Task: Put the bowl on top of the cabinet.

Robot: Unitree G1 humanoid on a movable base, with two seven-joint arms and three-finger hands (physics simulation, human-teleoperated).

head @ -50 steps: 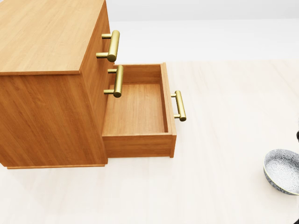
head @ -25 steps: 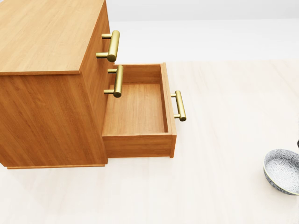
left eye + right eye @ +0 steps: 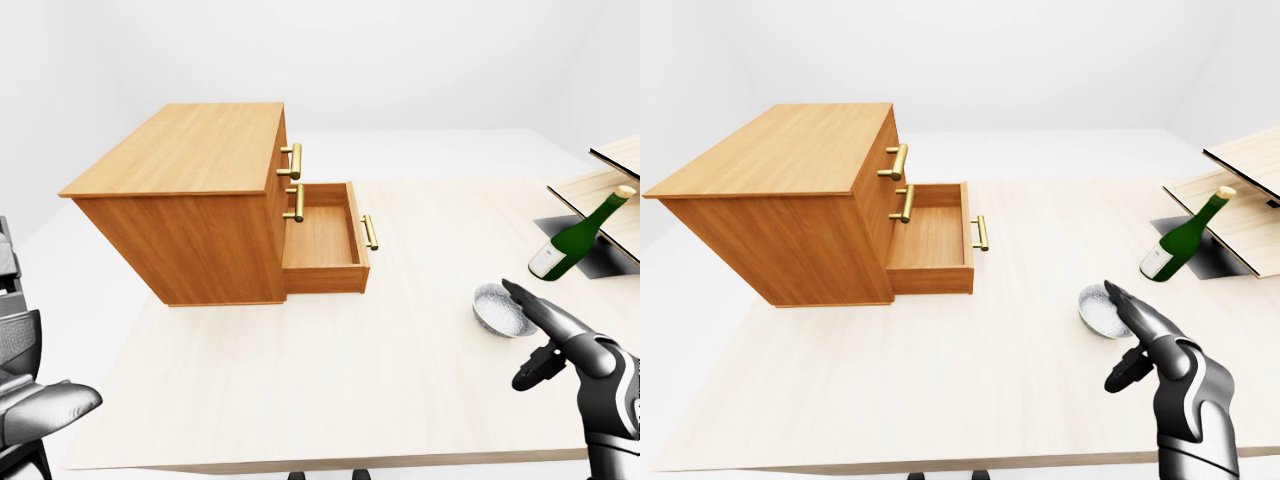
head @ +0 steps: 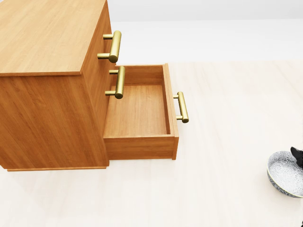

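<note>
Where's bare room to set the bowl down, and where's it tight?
The cabinet top is bare wood, edge to edge. The open bottom drawer is empty too. The table is bare below the cabinet and between the drawer and the bowl. It is crowded at the right edge of the left-eye view: the right hand by the bowl, the bottle and wooden boards beyond.

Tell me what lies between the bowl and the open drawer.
Nothing: in the left-eye view, only bare table separates the bowl from the drawer. The bottle stands off to the right.
</note>
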